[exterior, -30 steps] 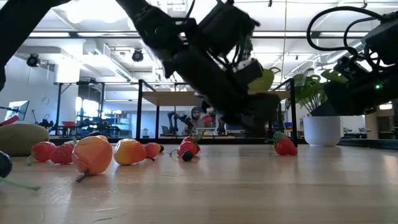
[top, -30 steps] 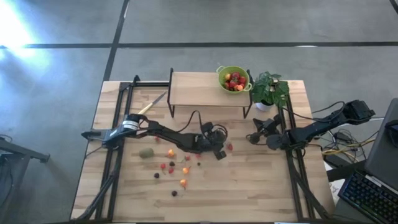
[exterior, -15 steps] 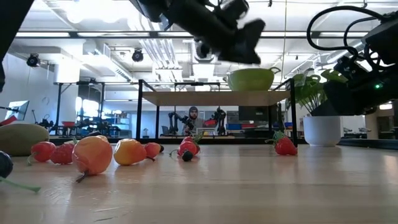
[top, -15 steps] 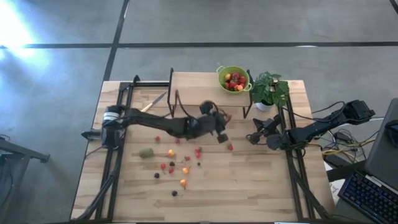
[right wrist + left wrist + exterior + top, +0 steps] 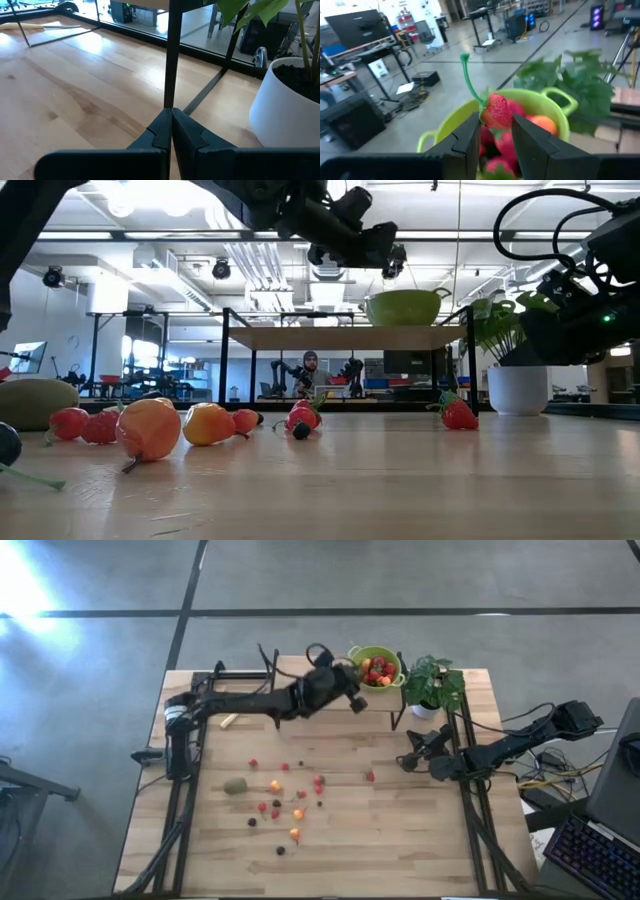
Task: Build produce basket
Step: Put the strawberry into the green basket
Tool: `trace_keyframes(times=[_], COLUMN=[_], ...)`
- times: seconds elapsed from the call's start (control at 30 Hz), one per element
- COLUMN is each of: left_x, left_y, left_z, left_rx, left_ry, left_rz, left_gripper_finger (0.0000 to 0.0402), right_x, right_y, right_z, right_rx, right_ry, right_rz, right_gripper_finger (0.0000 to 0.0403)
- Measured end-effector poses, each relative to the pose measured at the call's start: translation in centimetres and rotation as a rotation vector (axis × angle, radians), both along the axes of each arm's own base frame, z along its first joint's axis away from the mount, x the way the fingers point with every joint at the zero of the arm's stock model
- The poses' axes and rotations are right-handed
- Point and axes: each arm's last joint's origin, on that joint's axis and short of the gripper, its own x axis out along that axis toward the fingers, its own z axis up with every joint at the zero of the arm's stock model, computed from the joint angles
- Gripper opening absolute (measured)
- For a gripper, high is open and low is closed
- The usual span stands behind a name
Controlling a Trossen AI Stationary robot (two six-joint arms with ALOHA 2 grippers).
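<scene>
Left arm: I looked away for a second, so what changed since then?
The left gripper, shut on a red strawberry, rose from the table and swung to the lime-green colander on the shelf. The right gripper stayed shut, parked; loose fruit unmoved.

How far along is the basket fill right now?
Done: several red and orange fruits already sit in the green basket on the shelf. In hand: the left end effector grips a red berry just short of the basket. Left: the kiwi-like fruit and the scattered berries.
</scene>
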Motion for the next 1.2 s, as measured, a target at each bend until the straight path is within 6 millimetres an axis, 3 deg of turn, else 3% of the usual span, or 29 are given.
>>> trace_keyframes(times=[0.17,0.33,0.57,0.93,1.2], left_x=[-0.1,-0.2,-0.2,-0.2,-1.4], left_y=[2.1,2.7,2.8,2.8,2.0], left_z=[-0.7,-1.4,-1.5,-1.4,0.4], left_rx=[-0.049,-0.068,-0.069,-0.029,0.016], left_ry=[0.008,0.050,0.056,0.085,0.139], left_rz=[-0.048,-0.044,-0.027,-0.030,-0.046], left_gripper_finger=[0.0110,0.0110,0.0117,0.0187,0.0188], right_x=[0.0,0.0,0.0,0.0,0.1], right_y=[0.0,0.0,0.0,0.0,0.1], right_z=[0.0,0.0,0.0,0.0,0.1], right_rx=[0.000,-0.001,-0.003,-0.004,0.011], right_ry=[0.000,0.001,0.003,0.004,-0.010], right_rz=[0.000,-0.001,0.000,-0.001,0.019], right_gripper_finger=[0.0008,0.0008,0.0008,0.0008,0.0008])
